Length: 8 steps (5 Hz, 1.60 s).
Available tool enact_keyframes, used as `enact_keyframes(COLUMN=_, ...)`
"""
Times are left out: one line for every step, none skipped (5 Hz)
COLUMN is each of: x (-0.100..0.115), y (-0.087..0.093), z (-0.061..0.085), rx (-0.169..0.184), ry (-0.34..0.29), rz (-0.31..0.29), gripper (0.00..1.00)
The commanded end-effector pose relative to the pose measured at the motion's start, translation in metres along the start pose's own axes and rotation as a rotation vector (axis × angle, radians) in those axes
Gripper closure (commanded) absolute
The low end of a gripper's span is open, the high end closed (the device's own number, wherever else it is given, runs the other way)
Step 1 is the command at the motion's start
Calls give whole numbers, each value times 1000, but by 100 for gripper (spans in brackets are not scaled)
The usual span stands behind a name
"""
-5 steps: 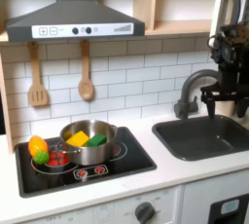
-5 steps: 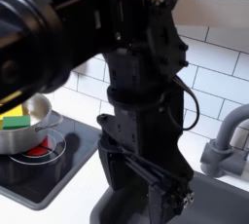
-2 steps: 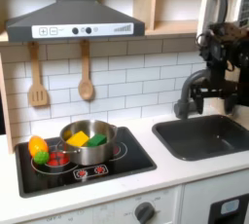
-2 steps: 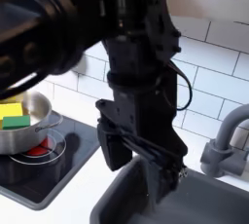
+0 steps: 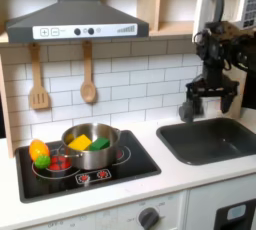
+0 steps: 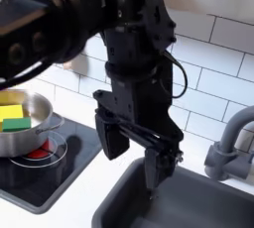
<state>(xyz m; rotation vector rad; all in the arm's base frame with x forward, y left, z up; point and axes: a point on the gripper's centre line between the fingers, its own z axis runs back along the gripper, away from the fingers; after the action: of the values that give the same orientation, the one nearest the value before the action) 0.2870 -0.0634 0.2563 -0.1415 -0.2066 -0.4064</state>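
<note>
In the first exterior view, the stove lies left on the counter and the sink right, with the faucet behind the sink's left edge. A pot stands on the stove, a yellow and a green sponge in it and vegetables beside it at left. Two wooden utensils hang on the wall behind, under the range hood. The gripper hangs spread above the sink.

In the first exterior view the arm hides most of the faucet; in the second exterior view the picture's left edge cuts the pot.

White tiled wall, grey range hood, probably wooden shelving above.
</note>
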Motion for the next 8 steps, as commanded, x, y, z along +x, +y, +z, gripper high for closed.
enact_keyframes(x=7, y=19, z=4, rx=25, ry=-13, rz=33, gripper=0)
enact_keyframes(x=12, y=27, z=7, rx=32, ry=-25, rz=44, gripper=0)
enact_keyframes(x=18, y=34, z=9, rx=37, ry=-33, rz=51, gripper=0)
enact_keyframes(x=22, y=38, z=8, rx=38, ry=-34, rz=43, gripper=0)
enact_keyframes(x=26, y=40, z=8, rx=39, ry=-35, rz=40, gripper=0)
enact_keyframes(x=32, y=41, z=9, rx=39, ry=-40, rz=30, gripper=0)
enact_keyframes(x=31, y=41, z=7, rx=44, ry=-35, rz=38, gripper=0)
enact_keyframes(x=20, y=38, z=10, rx=47, ry=-28, rz=66, gripper=0)
